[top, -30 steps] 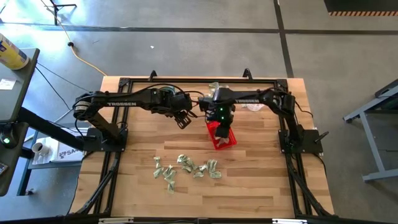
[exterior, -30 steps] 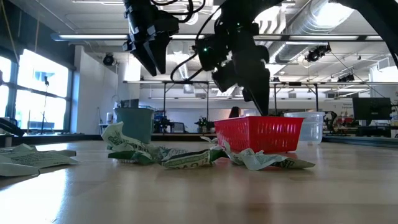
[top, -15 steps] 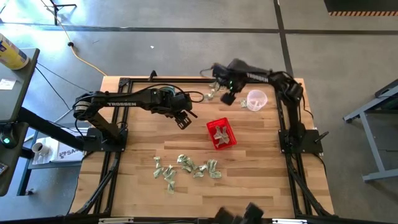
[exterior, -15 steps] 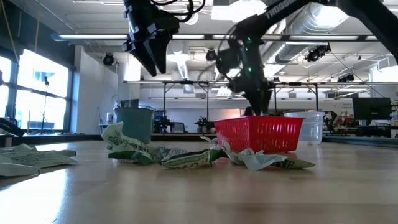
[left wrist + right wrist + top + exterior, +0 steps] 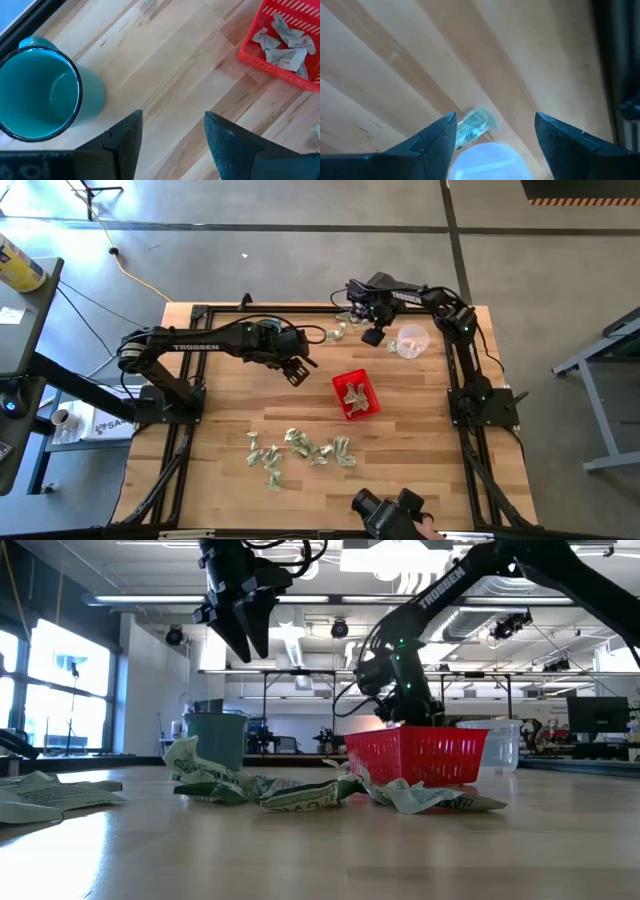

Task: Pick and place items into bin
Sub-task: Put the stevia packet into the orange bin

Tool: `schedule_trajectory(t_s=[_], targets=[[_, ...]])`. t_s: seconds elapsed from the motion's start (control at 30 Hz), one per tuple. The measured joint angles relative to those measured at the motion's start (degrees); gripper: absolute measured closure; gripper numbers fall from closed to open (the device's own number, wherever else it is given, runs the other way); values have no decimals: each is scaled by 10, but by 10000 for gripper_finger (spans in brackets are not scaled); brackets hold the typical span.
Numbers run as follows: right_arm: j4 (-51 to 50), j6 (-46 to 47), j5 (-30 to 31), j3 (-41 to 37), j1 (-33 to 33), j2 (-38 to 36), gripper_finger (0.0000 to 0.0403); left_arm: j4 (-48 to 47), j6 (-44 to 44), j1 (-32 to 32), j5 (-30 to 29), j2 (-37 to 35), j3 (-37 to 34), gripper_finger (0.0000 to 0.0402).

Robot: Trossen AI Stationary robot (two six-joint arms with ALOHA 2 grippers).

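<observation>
1. High view, stock on the bench point(image 5: 220, 480): a loose cluster of items point(image 5: 300, 450), small crumpled green-and-whitish wrappers, lies on the near half of the wood; a few more already sit in the bin point(image 5: 355, 395), the red perforated basket at mid-bench.
2. Stray pieces: one item point(image 5: 337, 332) lies near the far edge; the right wrist view shows another wrapper point(image 5: 472, 126) beside the clear cup point(image 5: 413, 340).
3. Handling, judged: very light, soft, crushable, not fragile; likely to slide or spring open. Pinch across a raised fold, not a flat edge.
4. Left end effector point(image 5: 297, 371): jaws apart, empty, raised between the teal cup point(image 5: 42, 90) and the bin, well apart from the near cluster.
5. Right end effector point(image 5: 372, 332): jaws apart, empty, near the far edge by the clear cup, close to the stray pieces, clear of the bin.
</observation>
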Motion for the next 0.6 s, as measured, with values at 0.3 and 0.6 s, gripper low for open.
schedule_trajectory(t_s=[0.3,0.6], targets=[[-32,2,-14,0,-3,33,144,-1,-13,0,0,0,0,156],[-32,-17,-55,-50,-23,32,144,-1,-12,0,-5,0,0,156]])
